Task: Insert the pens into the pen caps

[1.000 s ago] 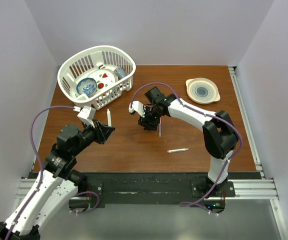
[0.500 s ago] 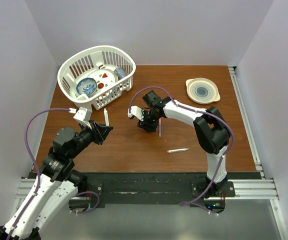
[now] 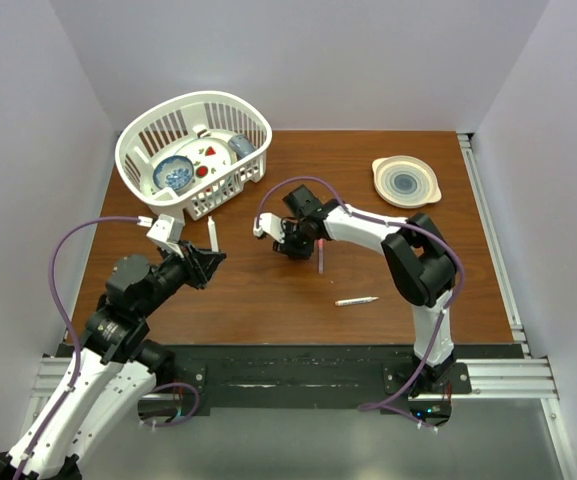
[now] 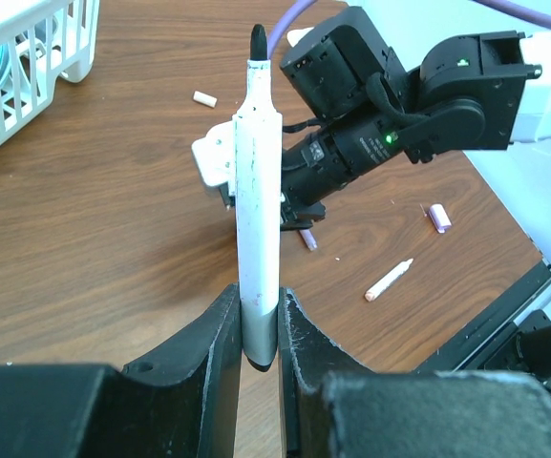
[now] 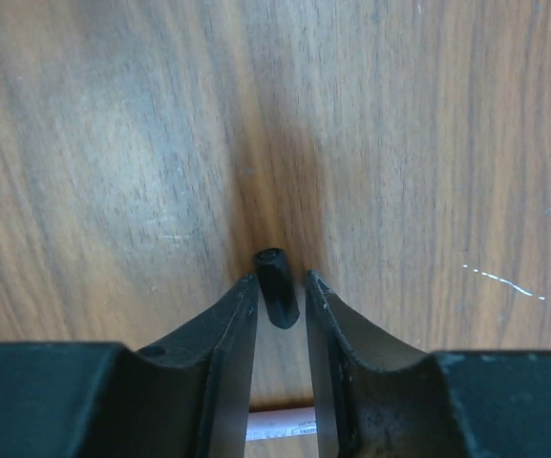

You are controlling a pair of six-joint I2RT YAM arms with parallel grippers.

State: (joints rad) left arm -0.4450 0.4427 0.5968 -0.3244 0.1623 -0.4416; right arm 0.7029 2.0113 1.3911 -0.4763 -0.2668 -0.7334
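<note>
Nearest the arm bases, a loose pen (image 3: 356,300) lies flat on the table (image 3: 268,312), waiting its turn. A little farther in, the left gripper (image 4: 259,303) is clamped on the lower end of the white pen (image 4: 256,191). The pen stands straight out of the jaws with its dark tip bare and aimed upward. Beyond it, at mid-table, the right gripper (image 5: 281,286) points down at the wood with the black cap (image 5: 276,275) between its fingers. The jaws stand narrowly apart on either side of the cap, one finger about touching and a sliver of wood showing at the other, so the cap does not look gripped yet. The step in hand appears to be securing this cap. It should go best if the fingers meet it squarely across its round side and leave its mouth clear, since a small tube pinched off-centre may roll or squirt away. Once lifted, the mouth should be turned toward the white pen's tip and the two set on one axis before any push. A pink pen (image 3: 320,260) lies just beside the right gripper and is best left unnudged. A lilac cap (image 4: 438,218) and a pale cap (image 4: 203,97) lie apart on the wood. Farthest back sit the basket (image 3: 193,100) and the plate (image 3: 380,172), no part of this step.
</note>
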